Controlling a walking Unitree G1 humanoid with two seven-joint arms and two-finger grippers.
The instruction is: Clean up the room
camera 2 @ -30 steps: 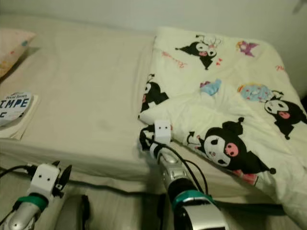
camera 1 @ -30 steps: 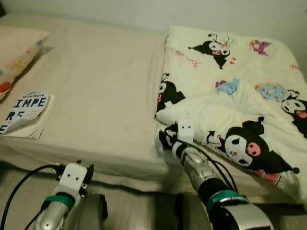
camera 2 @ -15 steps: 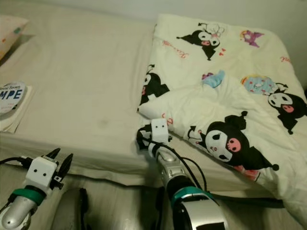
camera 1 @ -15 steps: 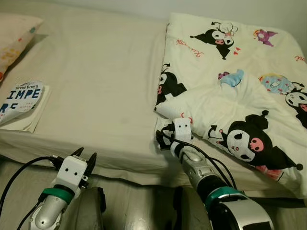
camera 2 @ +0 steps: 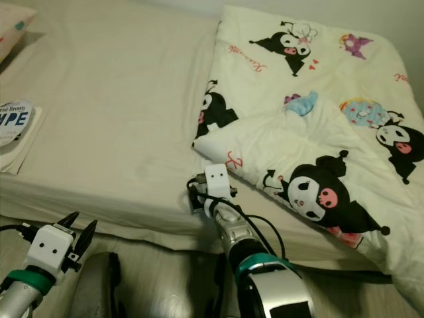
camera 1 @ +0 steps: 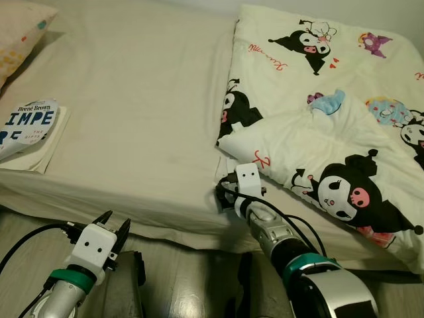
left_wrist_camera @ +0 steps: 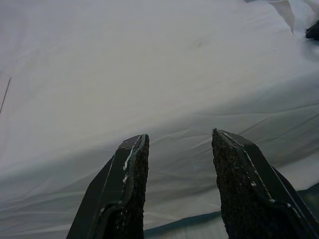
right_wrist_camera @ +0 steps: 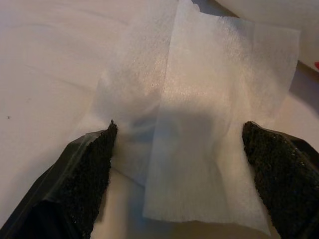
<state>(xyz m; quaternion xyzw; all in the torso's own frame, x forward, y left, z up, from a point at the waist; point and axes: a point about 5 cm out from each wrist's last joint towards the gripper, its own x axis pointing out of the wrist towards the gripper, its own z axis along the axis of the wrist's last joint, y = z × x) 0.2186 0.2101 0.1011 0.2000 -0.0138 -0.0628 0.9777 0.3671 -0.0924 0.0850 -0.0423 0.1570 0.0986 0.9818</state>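
A thin white tissue (right_wrist_camera: 199, 104) lies flat on the beige bed sheet (camera 1: 146, 112), by the folded corner of a cream blanket (camera 1: 318, 126) printed with black cartoon figures. My right gripper (right_wrist_camera: 179, 132) is open at the bed's front edge, one finger on each side of the tissue's near end, not closed on it. In the left eye view that gripper (camera 1: 240, 171) sits just under the blanket's corner. My left gripper (camera 1: 116, 220) is open with nothing between its fingers (left_wrist_camera: 127, 194), held low in front of the mattress side.
A paperback book (camera 1: 30, 129) rests near the bed's left front edge. A patterned pillow (camera 1: 20, 30) lies at the far left. The blanket covers the bed's right half. Grey floor (camera 1: 185, 271) runs below the mattress edge.
The camera has tilted, so the bed sits higher in the picture. My right gripper stays at the blanket's corner. My left gripper stays low in front of the mattress.
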